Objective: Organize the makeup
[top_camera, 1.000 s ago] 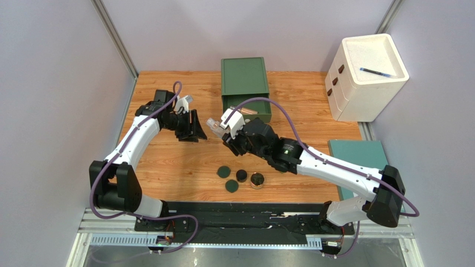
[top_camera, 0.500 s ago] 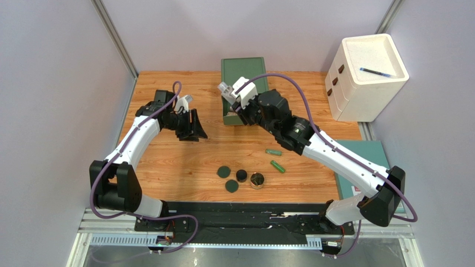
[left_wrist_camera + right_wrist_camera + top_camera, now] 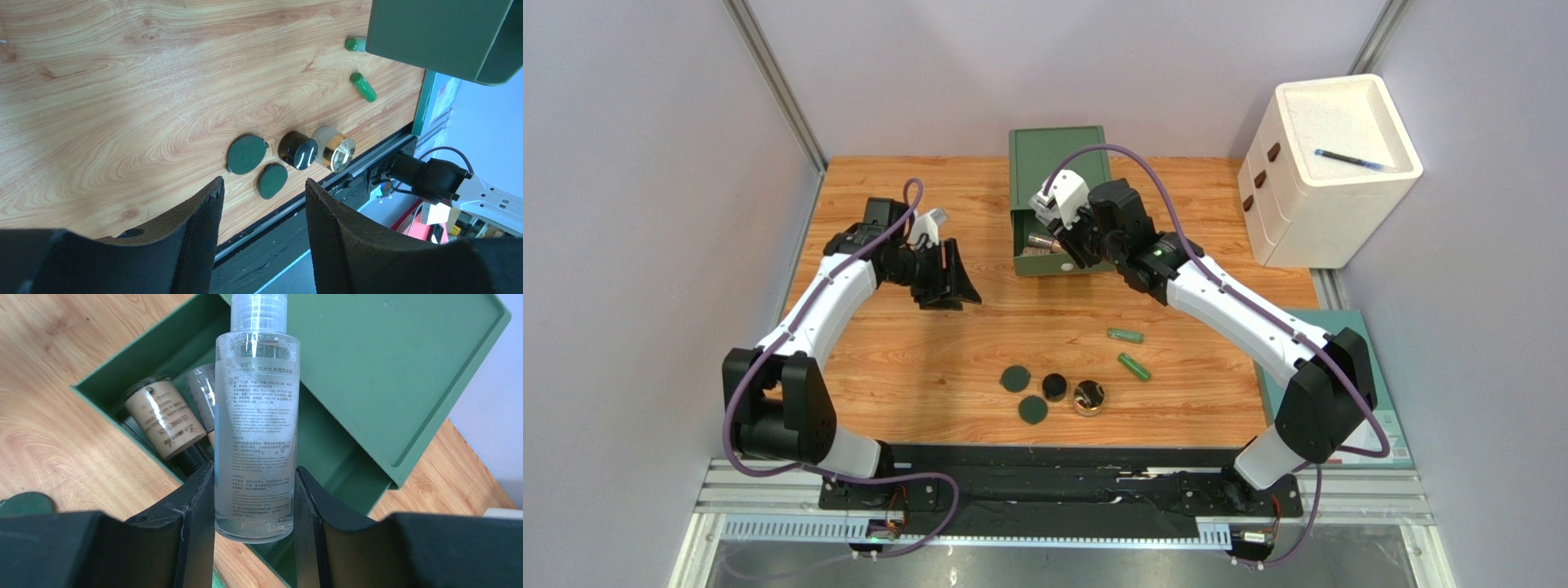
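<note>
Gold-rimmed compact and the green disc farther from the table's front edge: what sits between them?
A black jar, right beside the compact, seen in the top view.

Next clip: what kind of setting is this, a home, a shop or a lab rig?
Most likely a lab test cell, not a home: plain grey panel walls box in a wooden table, and a bare metal rail runs along its near edge.

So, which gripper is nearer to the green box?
Right. The right gripper holds a clear bottle directly over the open green box. The left gripper hovers open over the table, well off to the box's left.
</note>
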Robot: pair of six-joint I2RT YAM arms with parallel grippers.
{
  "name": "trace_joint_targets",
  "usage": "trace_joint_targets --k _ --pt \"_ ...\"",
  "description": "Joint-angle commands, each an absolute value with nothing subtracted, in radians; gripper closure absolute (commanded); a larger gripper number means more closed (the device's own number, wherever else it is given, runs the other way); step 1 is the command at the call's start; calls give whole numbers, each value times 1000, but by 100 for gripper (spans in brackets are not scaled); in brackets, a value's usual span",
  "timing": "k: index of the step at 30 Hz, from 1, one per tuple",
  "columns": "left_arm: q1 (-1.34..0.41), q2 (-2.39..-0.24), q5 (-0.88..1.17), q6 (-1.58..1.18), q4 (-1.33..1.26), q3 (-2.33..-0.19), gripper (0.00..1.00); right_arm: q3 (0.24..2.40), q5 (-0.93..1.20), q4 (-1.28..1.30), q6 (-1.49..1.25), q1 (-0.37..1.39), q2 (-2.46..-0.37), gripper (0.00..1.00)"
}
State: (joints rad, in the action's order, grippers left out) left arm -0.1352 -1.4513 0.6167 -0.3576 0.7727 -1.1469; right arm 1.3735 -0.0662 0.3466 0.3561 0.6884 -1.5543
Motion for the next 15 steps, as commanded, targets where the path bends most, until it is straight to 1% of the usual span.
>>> trace_joint_targets --k 1,3,4,5,7,10,15 --pt "-138 -1463 634 -368 755 -1161 43 1443 -80 322 362 672 -1583 73" --pt "-138 -1465 635 -368 753 -1170 43 1462 -92 324 348 670 -1591 57" --pt "-138 -1468 635 -370 753 -1175 43 1468 -100 322 341 667 -1591 42" --pt "-138 -1470 635 -370 753 -1178 43 1470 -107 315 336 666 -1588 37" --pt "-138 -1476 638 -373 753 -1190 43 1473 -120 301 327 666 -1580 30" --pt "-138 -1485 641 -379 752 -1209 42 1474 -129 284 316 666 -1565 26" --pt "-138 -1500 656 -399 735 -1236 43 1489 -156 272 298 660 -1551 23"
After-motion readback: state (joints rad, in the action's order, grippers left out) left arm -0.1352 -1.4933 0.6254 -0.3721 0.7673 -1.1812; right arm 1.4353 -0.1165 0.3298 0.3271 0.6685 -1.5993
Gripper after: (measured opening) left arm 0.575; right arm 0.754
